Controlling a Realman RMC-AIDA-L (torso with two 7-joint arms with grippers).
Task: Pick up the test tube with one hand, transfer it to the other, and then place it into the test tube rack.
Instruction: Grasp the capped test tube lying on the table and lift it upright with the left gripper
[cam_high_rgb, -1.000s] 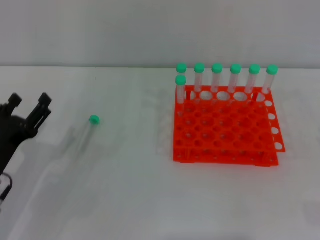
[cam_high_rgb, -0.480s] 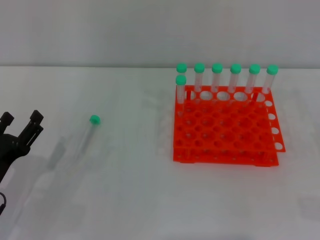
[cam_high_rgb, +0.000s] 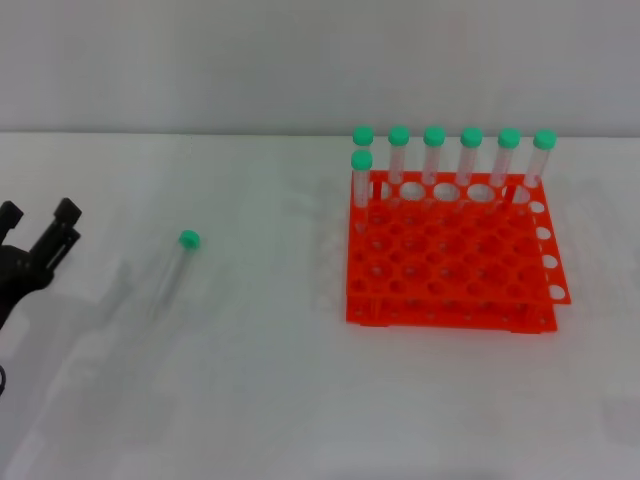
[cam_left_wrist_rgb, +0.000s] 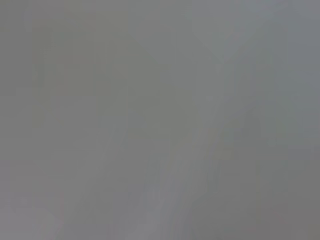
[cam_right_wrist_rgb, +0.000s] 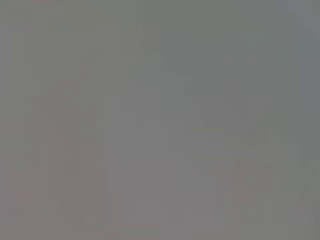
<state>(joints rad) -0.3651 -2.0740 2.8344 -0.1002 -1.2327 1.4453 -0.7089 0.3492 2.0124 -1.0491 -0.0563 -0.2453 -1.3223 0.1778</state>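
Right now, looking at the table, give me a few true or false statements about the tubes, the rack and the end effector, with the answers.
1. A test tube lies on the table, outside the rack. True.
2. The test tube rack holds seven capped tubes. True.
3. The left end effector grips the lying tube. False: it is open, apart from the tube, at the table's left edge.
4. The rack is blue. False: it is orange-red.
5. The right end effector hovers over the rack. False: it is not in view.

The tube (cam_high_rgb: 172, 268) lies on the table (cam_high_rgb: 250, 400), left of the rack (cam_high_rgb: 450, 255); the left gripper (cam_high_rgb: 35, 228) is farther left.
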